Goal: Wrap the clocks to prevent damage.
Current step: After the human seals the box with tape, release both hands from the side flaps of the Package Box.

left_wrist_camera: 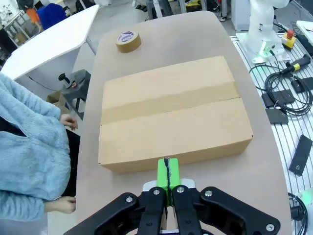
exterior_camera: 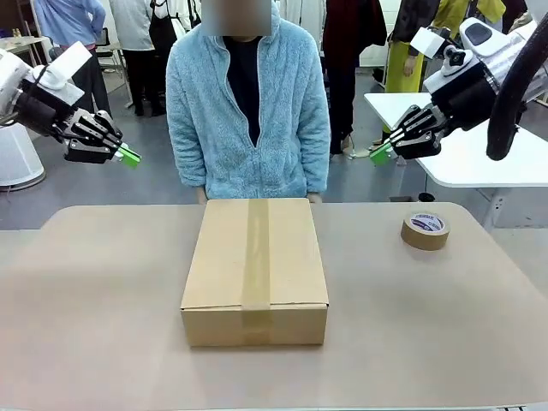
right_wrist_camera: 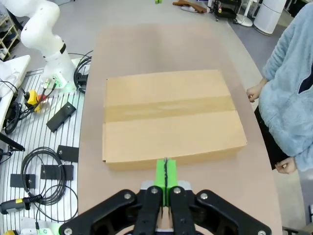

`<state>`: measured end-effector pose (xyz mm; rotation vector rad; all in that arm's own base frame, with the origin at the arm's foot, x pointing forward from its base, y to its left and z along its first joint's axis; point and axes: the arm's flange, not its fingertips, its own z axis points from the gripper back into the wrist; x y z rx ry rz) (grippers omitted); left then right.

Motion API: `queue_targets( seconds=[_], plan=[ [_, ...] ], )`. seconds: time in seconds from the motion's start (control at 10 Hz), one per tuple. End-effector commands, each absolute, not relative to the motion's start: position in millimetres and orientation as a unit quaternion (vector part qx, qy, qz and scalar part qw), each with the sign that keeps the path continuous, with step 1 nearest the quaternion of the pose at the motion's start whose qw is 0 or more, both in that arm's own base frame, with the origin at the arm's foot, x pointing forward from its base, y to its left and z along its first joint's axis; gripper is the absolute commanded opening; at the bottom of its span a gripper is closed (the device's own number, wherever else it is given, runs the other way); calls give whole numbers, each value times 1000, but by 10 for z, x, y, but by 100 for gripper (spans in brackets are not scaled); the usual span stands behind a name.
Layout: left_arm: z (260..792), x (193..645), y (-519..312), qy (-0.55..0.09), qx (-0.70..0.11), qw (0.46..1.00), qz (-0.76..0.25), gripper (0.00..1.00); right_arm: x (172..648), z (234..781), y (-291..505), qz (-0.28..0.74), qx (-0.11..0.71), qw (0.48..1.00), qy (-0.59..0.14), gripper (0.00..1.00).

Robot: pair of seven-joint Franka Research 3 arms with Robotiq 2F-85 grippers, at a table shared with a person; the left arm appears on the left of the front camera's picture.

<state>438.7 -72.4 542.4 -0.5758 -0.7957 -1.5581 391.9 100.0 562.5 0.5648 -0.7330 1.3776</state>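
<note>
Both grippers hung in the air above the table with nothing between their pads: the left gripper (exterior_camera: 128,157) was raised at the left side, its green pads pressed flat together, and the right gripper (exterior_camera: 379,155) was raised at the right side in the same closed, empty state. From the left wrist view, the left gripper (left_wrist_camera: 168,178) had its two green fingertips meeting with only a dark seam between them, pointing down toward the near long edge of the cardboard box (left_wrist_camera: 172,117). From the right wrist view, the right gripper (right_wrist_camera: 166,175) looked the same, pads touching and aimed at the box (right_wrist_camera: 168,115) from the opposite side. The closed cardboard box (exterior_camera: 255,270) sat in the middle of the tan table (exterior_camera: 94,300), its top flaps sealed with a strip of brown tape (exterior_camera: 256,248) running lengthwise along the centre seam. A roll of brown tape (exterior_camera: 425,230) lay flat on the table to the right of the box, well apart from it and toward the far edge. A person in a light blue fleece jacket (exterior_camera: 248,111) stood at the far side of the table, directly behind the box, with both hands low at the table's edge. The wrapped clocks could not be seen anywhere on the table; whether they lay inside the sealed box could not be told.
</note>
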Motion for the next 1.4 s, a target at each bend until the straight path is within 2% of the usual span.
queue_targets(
  seconds=[0.0,1.2,1.3],
  plan=[
    [5398,4426,-747,-347,-260,599,-673,1,3972,5596,1018,617,258,664,-335,1],
    [5380,4409,-734,-342,-255,605,-672,1,3930,5613,1005,613,259,671,-328,1],
    [5390,4425,-695,-352,-264,599,-669,54,3965,5598,989,602,276,670,-336,52]
  ],
)
